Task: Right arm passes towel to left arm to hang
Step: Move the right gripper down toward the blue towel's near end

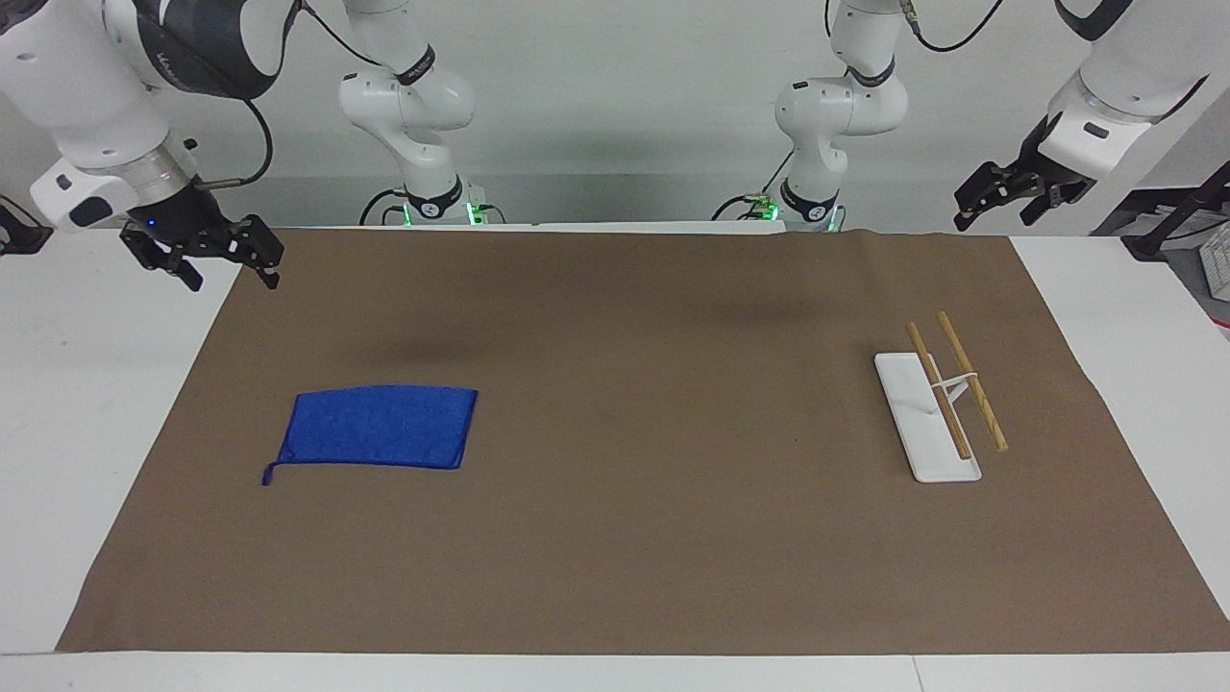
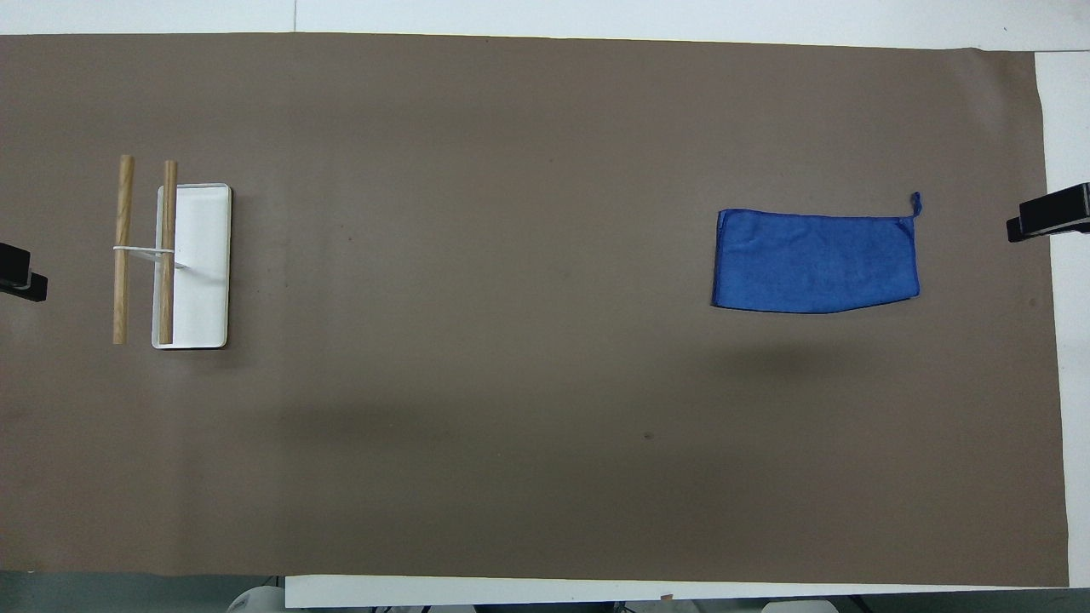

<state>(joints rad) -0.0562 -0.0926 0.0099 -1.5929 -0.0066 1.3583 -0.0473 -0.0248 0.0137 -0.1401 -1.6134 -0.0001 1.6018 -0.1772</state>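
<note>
The blue towel point(image 1: 380, 426) point(image 2: 816, 260) lies flat on the brown mat toward the right arm's end of the table, its small loop point(image 1: 267, 475) at a corner away from the robots. The right gripper point(image 1: 233, 279), with a blue light on it, hangs open and empty over the mat's edge, well clear of the towel. Over the table's other end the left gripper point(image 1: 995, 213) hangs open with nothing in it. In the overhead view only the tips of the left gripper point(image 2: 21, 274) and the right gripper point(image 2: 1052, 213) show at the frame's sides.
A white rack point(image 1: 927, 423) point(image 2: 194, 264) with two wooden rods point(image 1: 971, 380) point(image 2: 124, 247) stands on the mat toward the left arm's end. The brown mat point(image 1: 634, 538) covers most of the white table. Both arm bases stand at the robots' edge.
</note>
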